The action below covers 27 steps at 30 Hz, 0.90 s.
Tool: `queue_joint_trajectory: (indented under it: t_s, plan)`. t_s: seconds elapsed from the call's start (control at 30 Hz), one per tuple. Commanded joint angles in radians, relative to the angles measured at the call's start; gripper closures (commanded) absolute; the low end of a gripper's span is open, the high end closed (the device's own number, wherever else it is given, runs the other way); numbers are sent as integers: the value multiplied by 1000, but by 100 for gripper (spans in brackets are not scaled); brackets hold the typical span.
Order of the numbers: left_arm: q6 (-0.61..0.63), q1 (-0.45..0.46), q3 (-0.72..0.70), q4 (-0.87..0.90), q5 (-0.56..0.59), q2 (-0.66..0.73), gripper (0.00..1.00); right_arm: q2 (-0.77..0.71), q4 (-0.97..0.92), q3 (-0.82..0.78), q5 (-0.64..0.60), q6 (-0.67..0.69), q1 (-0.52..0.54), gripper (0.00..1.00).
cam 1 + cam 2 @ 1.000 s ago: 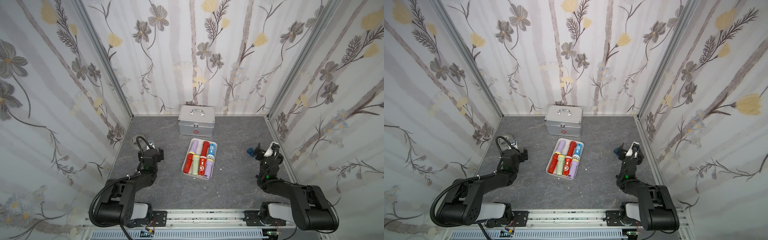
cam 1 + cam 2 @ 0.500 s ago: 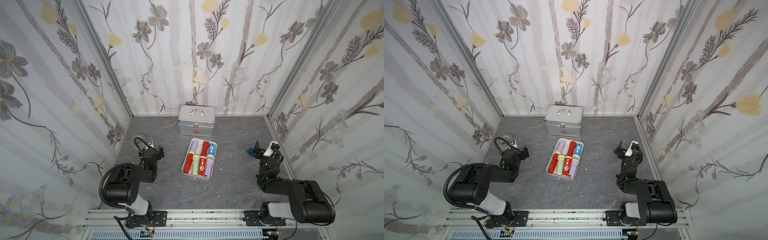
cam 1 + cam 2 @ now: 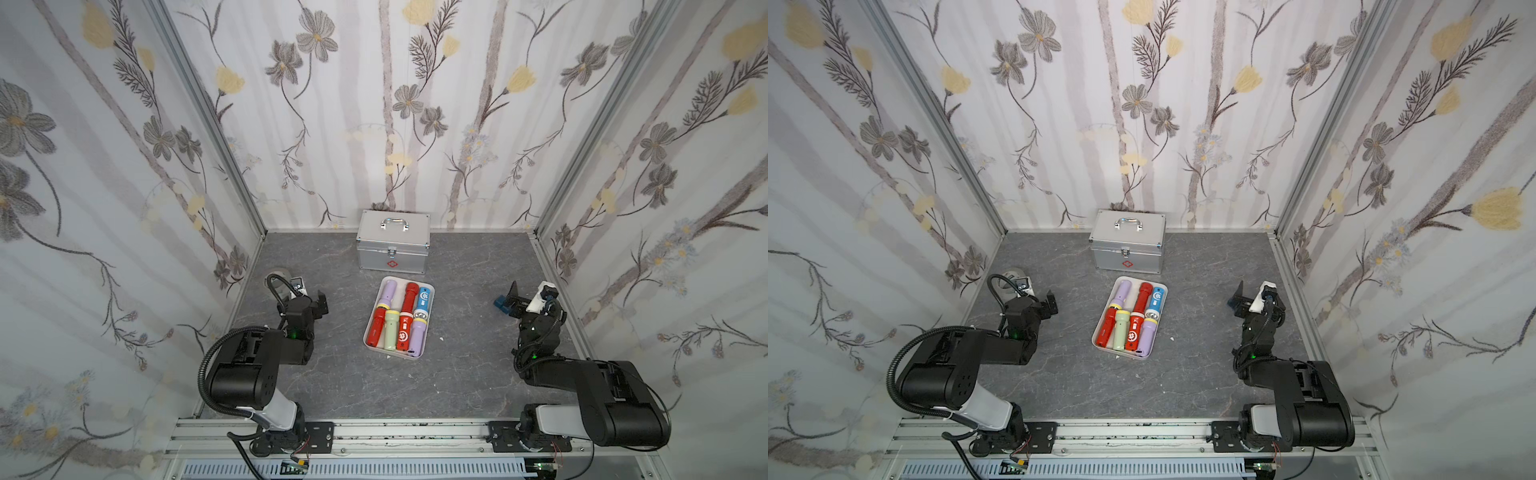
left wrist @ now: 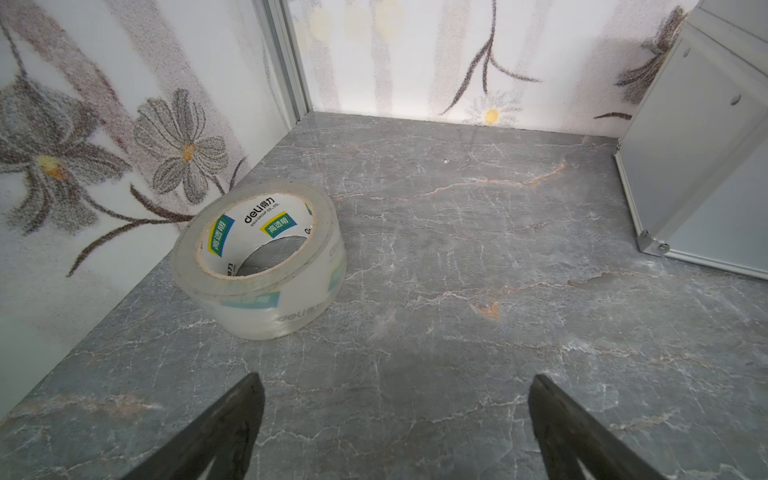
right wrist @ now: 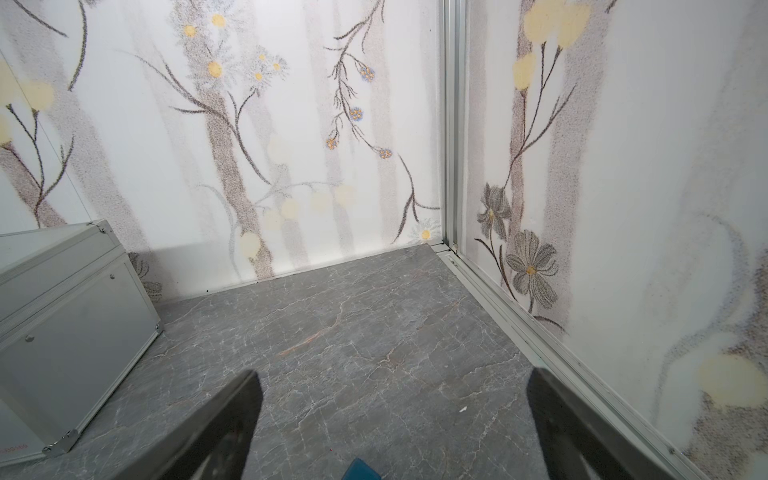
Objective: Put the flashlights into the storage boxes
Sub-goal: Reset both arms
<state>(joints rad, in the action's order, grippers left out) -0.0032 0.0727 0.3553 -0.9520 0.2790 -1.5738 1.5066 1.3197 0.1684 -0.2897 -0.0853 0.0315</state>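
Several flashlights lie side by side in the white storage box (image 3: 392, 356) (image 3: 1121, 354) mid-table: lilac (image 3: 388, 293), red (image 3: 409, 297), blue (image 3: 423, 301), pale green (image 3: 390, 330) among them. My left gripper (image 3: 307, 297) (image 3: 1040, 298) rests low, left of the box and well apart from it. It is open over bare table (image 4: 395, 399). At the right wall my right gripper (image 3: 524, 297) (image 3: 1250, 297) is also open and empty (image 5: 392, 395). Neither wrist view shows the box.
A silver case (image 3: 392, 245) (image 3: 1127, 245) with a red cross stands just behind the box. Beside the left gripper a clear tape roll (image 4: 266, 307) (image 3: 277, 279) lies by the left wall. A small dark-blue block (image 3: 500, 301) (image 5: 361, 469) sits beside the right gripper.
Both arms have shifted a little, the left one most. The grippers stay open near the side walls. The flashlights and box have not moved.
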Motion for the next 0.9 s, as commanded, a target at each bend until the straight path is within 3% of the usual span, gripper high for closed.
queue_joint_trajectory:
  t_s: [0.0, 0.87]
  plan:
    - [-7, 0, 6, -28, -1, -2, 0, 4, 31, 5, 8, 15, -1, 0]
    - [-7, 0, 5, -28, 0, -1, 0, 4, 24, 8, 15, 12, -2, 0]
